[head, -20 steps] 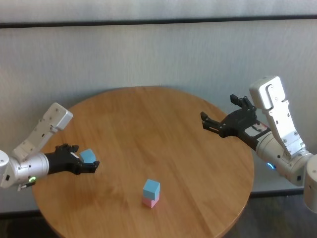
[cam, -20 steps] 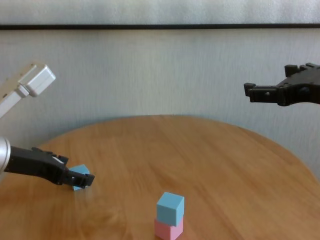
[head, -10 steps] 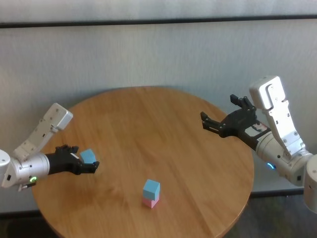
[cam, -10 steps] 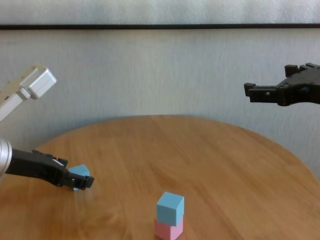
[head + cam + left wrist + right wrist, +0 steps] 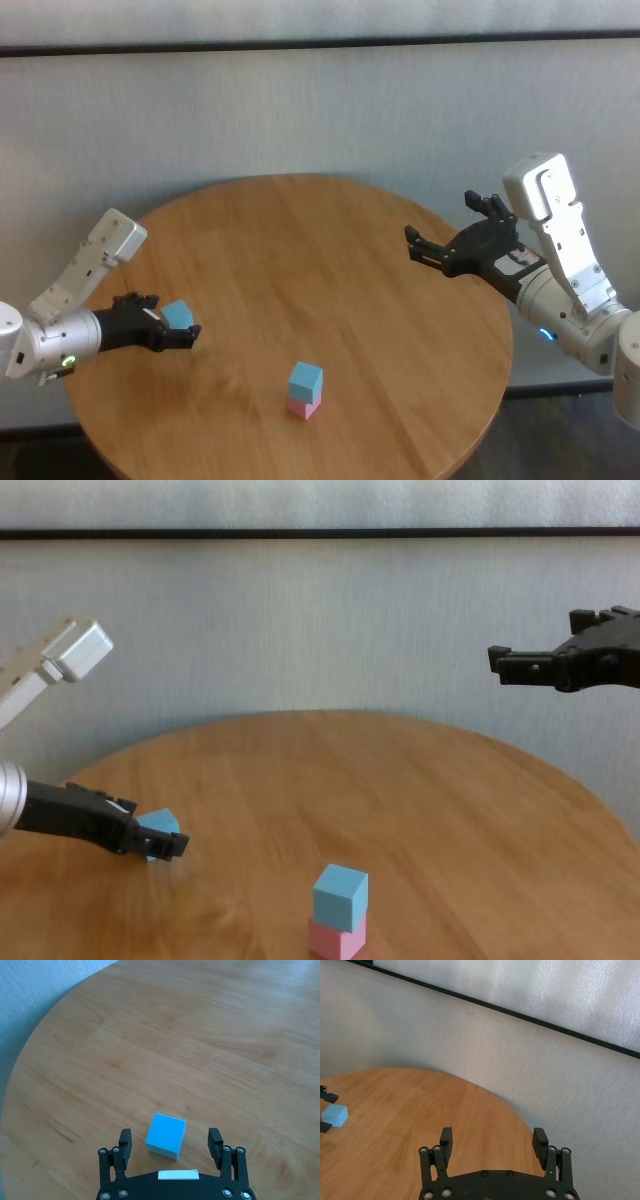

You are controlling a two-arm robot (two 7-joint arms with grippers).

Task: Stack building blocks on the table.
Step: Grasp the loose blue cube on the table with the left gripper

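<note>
Retreating left gripper [image 5: 170,1142], blue block [image 5: 166,1136] unmoved

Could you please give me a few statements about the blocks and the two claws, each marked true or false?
1. A light blue block sits on top of the pink block. True.
2. The left claw is shut on the loose blue block. False: its fingers stand open on either side of that block, with gaps showing in the left wrist view.
3. The right claw holds a block. False: it is open and empty, raised above the right side of the table.
4. The loose blue block rests on the table near its left edge. True.
5. All three blocks are stacked. False: only two are stacked; the third lies apart.
</note>
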